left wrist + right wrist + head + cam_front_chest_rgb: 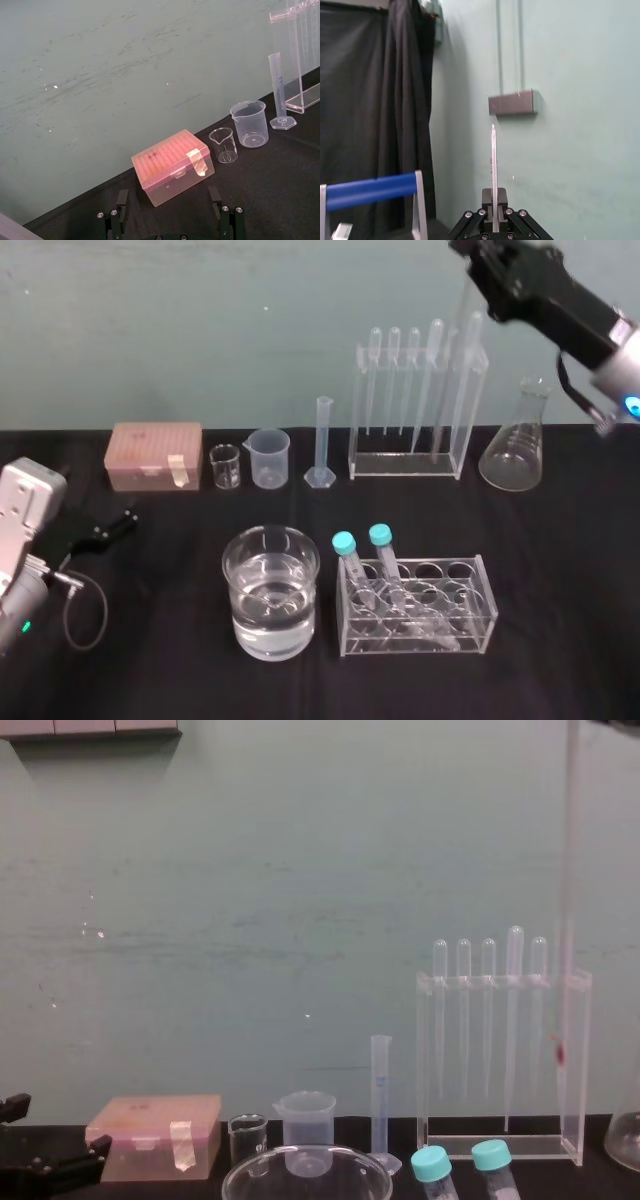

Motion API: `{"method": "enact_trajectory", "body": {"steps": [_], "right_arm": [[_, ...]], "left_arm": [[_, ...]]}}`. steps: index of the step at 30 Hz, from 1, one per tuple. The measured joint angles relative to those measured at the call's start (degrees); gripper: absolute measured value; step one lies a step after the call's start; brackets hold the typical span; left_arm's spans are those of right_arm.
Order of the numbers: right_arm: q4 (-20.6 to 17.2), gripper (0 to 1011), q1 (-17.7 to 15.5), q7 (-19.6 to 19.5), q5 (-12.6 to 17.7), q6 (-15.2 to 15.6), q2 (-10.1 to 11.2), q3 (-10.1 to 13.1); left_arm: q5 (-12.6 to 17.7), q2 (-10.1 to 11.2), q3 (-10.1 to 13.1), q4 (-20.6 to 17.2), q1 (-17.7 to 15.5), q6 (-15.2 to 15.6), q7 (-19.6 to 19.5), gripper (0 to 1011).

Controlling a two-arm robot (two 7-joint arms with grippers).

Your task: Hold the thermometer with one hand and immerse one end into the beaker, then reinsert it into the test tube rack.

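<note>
Thermometer (pixel 493 160): we log it clamped upright in the right gripper (pixel 494 197), its lower end inside the test tube rack (pixel 470 1150) directly beneath. Beaker (pixel 270 590): below, leftward of that gripper. Left gripper (pixel 168 210): parked, fingers apart.

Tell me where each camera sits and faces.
Head: high, looking down on the table; left hand at left, right hand top right.
Chest: low, looking across at the test tube rack; left hand lower left.
Left wrist: faces the pink box between its open fingers.
Right wrist: faces the wall along the thermometer its fingers grip.
Shared: head and chest both show the beaker.
</note>
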Motion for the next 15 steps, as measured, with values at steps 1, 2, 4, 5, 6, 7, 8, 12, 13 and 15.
{"method": "enact_trajectory", "body": {"steps": [1, 2, 4, 5, 6, 7, 8, 12, 13, 15], "right_arm": [[-1.0, 56, -1.9, -0.5, 0.5, 0.7, 0.8, 0.5], [-1.5, 57, -2.9, -0.6, 0.7, 1.0, 1.1, 0.7], [-3.2, 56, -5.4, -0.6, 1.5, 1.8, 2.2, 1.2], [-3.6, 56, -6.1, -0.6, 1.7, 2.0, 2.4, 1.3], [-4.0, 57, -6.8, -0.6, 1.9, 2.1, 2.7, 1.4], [-4.8, 56, -7.9, -0.3, 2.2, 2.3, 3.2, 1.5], [-4.8, 56, -7.9, -0.3, 2.2, 2.3, 3.2, 1.5], [-5.8, 56, -10.2, 0.6, 2.4, 2.5, 4.1, 1.4], [-5.9, 56, -10.4, 0.8, 2.3, 2.5, 4.2, 1.3], [-5.9, 57, -10.7, 1.1, 2.1, 2.5, 4.2, 0.9]], "left_arm": [[0.0, 0.0, 0.0, 0.0, 0.0, 0.0, 0.0, 1008], [0.0, 0.0, 0.0, 0.0, 0.0, 0.0, 0.0, 1008], [0.0, 0.0, 0.0, 0.0, 0.0, 0.0, 0.0, 1008], [0.0, 0.0, 0.0, 0.0, 0.0, 0.0, 0.0, 1008], [0.0, 0.0, 0.0, 0.0, 0.0, 0.0, 0.0, 1008], [0.0, 0.0, 0.0, 0.0, 0.0, 0.0, 0.0, 1008], [0.0, 0.0, 0.0, 0.0, 0.0, 0.0, 0.0, 1008], [0.0, 0.0, 0.0, 0.0, 0.0, 0.0, 0.0, 1008], [0.0, 0.0, 0.0, 0.0, 0.0, 0.0, 0.0, 1008], [0.0, 0.0, 0.0, 0.0, 0.0, 0.0, 0.0, 1008]]}}
